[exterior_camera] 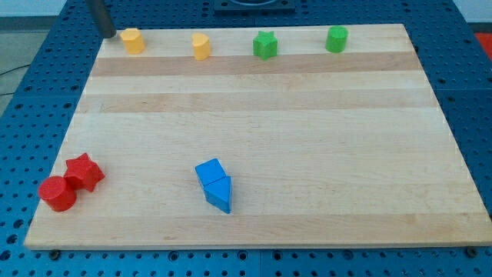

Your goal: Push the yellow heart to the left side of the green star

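The rod is cut off by the view's top edge and blurred.

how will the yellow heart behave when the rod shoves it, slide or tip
The yellow heart looks squat and flat-based, so it probably slides on the smooth wooden board rather than tipping. Its lobed outline may make it rotate if my tip hits off-centre.

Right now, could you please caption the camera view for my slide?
My tip sits left of the yellow hexagon block; yellow heart block lies left of green star block.
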Robot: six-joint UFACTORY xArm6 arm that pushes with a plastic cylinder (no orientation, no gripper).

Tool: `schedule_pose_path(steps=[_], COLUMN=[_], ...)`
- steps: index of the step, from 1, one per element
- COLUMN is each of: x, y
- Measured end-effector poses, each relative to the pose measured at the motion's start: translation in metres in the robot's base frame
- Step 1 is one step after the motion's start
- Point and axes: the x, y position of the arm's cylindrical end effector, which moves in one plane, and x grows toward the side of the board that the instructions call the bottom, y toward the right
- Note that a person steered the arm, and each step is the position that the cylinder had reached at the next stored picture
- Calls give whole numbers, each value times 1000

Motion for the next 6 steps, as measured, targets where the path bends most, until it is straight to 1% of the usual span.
schedule_pose_path(steps=[1,2,3,4,5,6], x=[8,9,25,25,66,85], y=[64,62,65,83,185,121])
